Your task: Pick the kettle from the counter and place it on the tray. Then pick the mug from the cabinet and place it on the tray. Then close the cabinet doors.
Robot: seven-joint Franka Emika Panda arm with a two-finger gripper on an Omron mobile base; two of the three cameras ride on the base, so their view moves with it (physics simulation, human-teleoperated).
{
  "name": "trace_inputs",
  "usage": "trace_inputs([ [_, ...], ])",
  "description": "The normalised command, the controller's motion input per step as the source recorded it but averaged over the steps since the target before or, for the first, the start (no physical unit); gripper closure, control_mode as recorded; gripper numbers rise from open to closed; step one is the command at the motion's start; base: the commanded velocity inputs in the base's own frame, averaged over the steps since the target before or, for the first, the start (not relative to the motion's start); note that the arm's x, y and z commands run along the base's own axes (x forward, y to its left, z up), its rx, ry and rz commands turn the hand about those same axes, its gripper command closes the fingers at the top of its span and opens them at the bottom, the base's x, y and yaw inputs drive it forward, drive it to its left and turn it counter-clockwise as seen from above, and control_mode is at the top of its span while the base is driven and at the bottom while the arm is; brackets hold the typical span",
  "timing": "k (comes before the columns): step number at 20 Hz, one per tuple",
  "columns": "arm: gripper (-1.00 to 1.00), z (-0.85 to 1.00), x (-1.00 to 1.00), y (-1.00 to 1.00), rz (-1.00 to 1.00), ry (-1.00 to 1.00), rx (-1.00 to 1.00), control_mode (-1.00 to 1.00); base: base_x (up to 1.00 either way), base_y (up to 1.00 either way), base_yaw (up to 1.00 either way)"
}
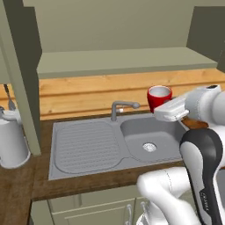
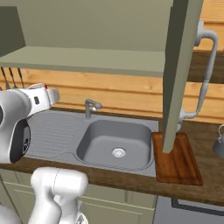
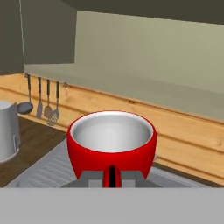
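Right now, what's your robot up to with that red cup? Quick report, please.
Gripper shut on the mug, held upright over the sink. Tray bare, kettle beside it. Open cabinet door hangs over the tray.

arm (image 1: pixel 200 145): white rounded shells; dark glossy joints | forearm: small pale lettering on the dark band | gripper (image 3: pixel 112 177): grey blocky fingers; white hand housing

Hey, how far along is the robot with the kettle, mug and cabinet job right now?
Done: nothing sits on the tray yet; the kettle stands on the counter beside it. In hand: the end effector is shut on the mug, held out of the cabinet above the sink. Left: put mug and kettle on the tray, then close the open cabinet doors.
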Motion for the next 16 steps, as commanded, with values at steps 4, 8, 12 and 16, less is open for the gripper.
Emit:
trace_inputs([
  [4,1.0,0.0,0.0,0.0,0.0,0.0,0.0,1.0,-0.86,0.0,0.01],
  [8,1.0,0.0,0.0,0.0,0.0,0.0,0.0,1.0,-0.75,-0.16,0.04],
  [12,1.0,0.0,0.0,0.0,0.0,0.0,0.0,1.0,-0.66,-0.5,0.05],
  [16,1.0,0.0,0.0,0.0,0.0,0.0,0.0,1.0,-0.55,-0.78,0.06],
])
